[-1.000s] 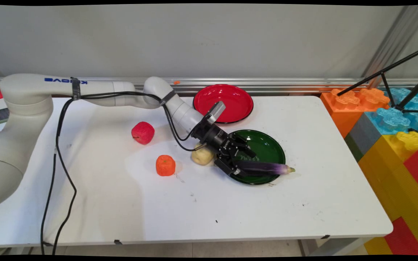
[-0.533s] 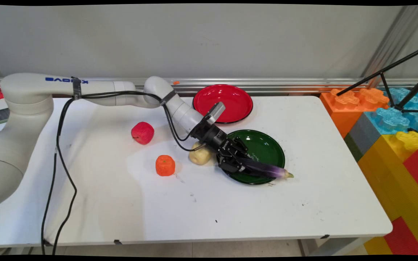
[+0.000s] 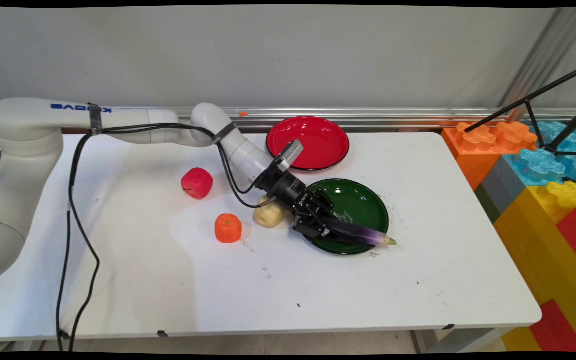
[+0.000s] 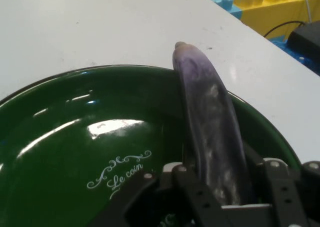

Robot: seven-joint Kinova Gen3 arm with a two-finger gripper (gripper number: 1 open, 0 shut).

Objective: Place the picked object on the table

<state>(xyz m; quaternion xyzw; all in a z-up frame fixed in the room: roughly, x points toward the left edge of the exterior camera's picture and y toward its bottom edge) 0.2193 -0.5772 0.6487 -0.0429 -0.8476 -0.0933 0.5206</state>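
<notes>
Eggplant, long, glossy purple, pale tip, clamped in gripper

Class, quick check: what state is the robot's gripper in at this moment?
Gripper: closed on the purple eggplant, which lies across the near side of the green plate.

glossy, smooth green plate, shining with highlights, fine white lettering inside. across its rim, smooth purple eggplant, dull satin sheen, plastic-looking. matt black plastic-looking gripper linkage. behind the green plate, glossy red plate. left of it, rough-textured red fruit and orange fruit. matt white table, scuffed.
</notes>
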